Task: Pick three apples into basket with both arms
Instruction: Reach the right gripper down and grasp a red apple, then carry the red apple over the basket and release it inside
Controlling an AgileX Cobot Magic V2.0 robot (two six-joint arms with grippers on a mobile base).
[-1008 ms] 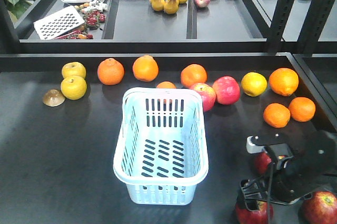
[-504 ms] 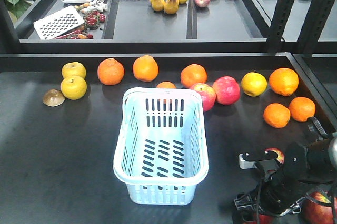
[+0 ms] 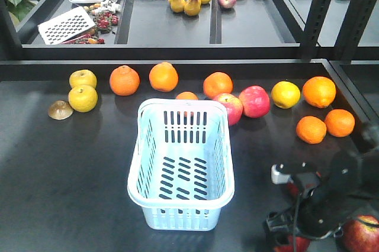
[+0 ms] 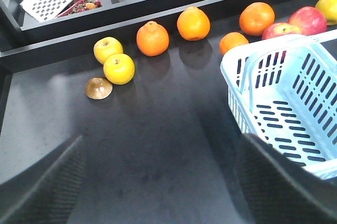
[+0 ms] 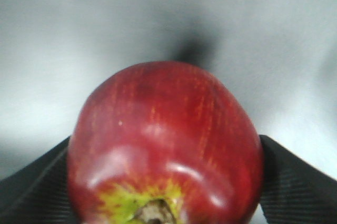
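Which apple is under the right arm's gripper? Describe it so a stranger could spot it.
From the pale blue basket, go to the table's near right corner, where the right arm bends down. The apple sits between the right gripper's fingers: dark maroon, yellow-green round the stem, nearly hidden under the arm in the front view, unlike the uncovered apple beside it.

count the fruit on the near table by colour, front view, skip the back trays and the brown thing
oranges: 7 (one half hidden behind the basket)
yellow fruit: 3
pink-red apples: 2
dark red apples: 3 (two mostly hidden by the right arm)
total: 15
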